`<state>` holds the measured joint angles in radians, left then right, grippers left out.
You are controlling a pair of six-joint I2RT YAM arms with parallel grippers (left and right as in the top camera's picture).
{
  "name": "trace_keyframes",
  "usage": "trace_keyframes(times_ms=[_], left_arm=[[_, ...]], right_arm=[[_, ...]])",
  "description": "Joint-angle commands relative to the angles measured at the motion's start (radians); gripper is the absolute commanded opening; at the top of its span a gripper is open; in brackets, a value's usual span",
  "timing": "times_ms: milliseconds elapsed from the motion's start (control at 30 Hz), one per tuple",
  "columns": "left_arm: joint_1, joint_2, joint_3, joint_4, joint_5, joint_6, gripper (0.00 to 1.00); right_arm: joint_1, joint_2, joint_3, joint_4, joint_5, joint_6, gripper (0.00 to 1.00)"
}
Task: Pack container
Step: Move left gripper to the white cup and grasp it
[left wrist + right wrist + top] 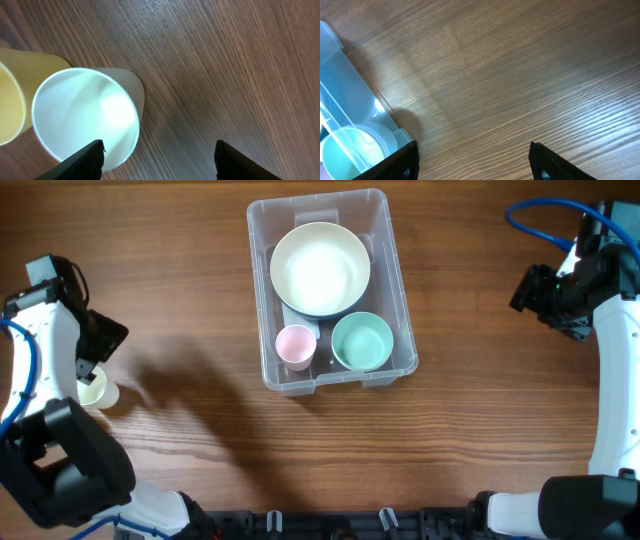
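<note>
Left claw (157,161) and right claw (472,161) both read released on my wrist views, fingers (87,159) apart above the counter (520,75). Container (257,290) sits far-centre, holding cream bowl (320,268), green bowl (362,341) and pink cup (296,345). White cup (85,117), beside a yellow cup (12,105), stands by my left claw's finger.

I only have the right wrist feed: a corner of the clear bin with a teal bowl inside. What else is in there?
Observer: Next to the teal bowl, the container holds a large cream bowl and a small pink cup.
Operator: Is anything outside it?
Observer: Yes. A pale cup stands on the table at the far left, with a yellow cup right beside it.
Operator: Has the left arm got it?
Observer: No. The left gripper is open close to the pale cup and is not gripping it.
</note>
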<state>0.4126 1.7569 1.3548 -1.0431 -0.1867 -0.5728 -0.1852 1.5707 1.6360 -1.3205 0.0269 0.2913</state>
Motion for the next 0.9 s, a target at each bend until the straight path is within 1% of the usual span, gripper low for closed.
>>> trace_keyframes(times_ms=[0, 167, 233, 267, 300, 333, 367, 400, 433, 500, 567, 633, 667, 767, 867], left_arm=[[0.01, 0.053, -0.01, 0.008, -0.031, 0.02, 0.72], [0.023, 0.1, -0.01, 0.013, -0.031, 0.02, 0.71], [0.026, 0.107, -0.011, 0.019, -0.031, 0.02, 0.66], [0.027, 0.11, -0.011, 0.02, -0.031, 0.02, 0.62], [0.027, 0.113, -0.01, 0.02, -0.031, 0.02, 0.52], [0.027, 0.117, -0.01, 0.023, -0.031, 0.02, 0.46], [0.027, 0.122, -0.011, 0.023, -0.031, 0.02, 0.38], [0.027, 0.128, -0.011, 0.022, -0.031, 0.02, 0.34], [0.027, 0.135, -0.011, 0.02, -0.031, 0.02, 0.33], [0.027, 0.142, -0.013, 0.018, -0.031, 0.02, 0.27], [0.027, 0.142, -0.013, 0.019, -0.031, 0.02, 0.13], [0.027, 0.142, -0.013, 0.019, -0.031, 0.02, 0.06], [0.027, 0.142, -0.013, 0.018, -0.031, 0.02, 0.04], [0.024, 0.14, -0.012, 0.009, -0.017, 0.02, 0.04], [-0.002, 0.108, 0.004, -0.008, 0.06, 0.02, 0.04]], right_arm=[[0.002, -0.005, -0.008, -0.003, 0.003, -0.011, 0.71], [0.002, -0.005, -0.008, -0.004, 0.002, -0.02, 0.71], [0.002, -0.005, -0.008, -0.004, 0.002, -0.019, 0.71], [0.002, -0.005, -0.008, -0.004, 0.002, -0.02, 0.71], [0.002, -0.005, -0.008, -0.004, 0.002, -0.02, 0.71], [0.002, -0.005, -0.008, -0.004, 0.002, -0.021, 0.71], [0.002, -0.005, -0.008, -0.004, 0.002, -0.023, 0.71], [0.002, -0.005, -0.008, -0.004, 0.002, -0.023, 0.71], [0.002, -0.005, -0.008, -0.004, 0.002, -0.023, 0.71], [0.002, -0.005, -0.008, -0.004, 0.002, -0.023, 0.71], [0.002, -0.005, -0.008, -0.004, 0.002, -0.023, 0.71], [0.002, -0.005, -0.008, -0.004, 0.002, -0.023, 0.71], [0.002, -0.005, -0.008, -0.004, 0.002, -0.023, 0.71], [0.002, -0.005, -0.008, -0.003, 0.002, -0.023, 0.71], [0.002, -0.005, -0.008, -0.003, 0.002, -0.023, 0.71]])
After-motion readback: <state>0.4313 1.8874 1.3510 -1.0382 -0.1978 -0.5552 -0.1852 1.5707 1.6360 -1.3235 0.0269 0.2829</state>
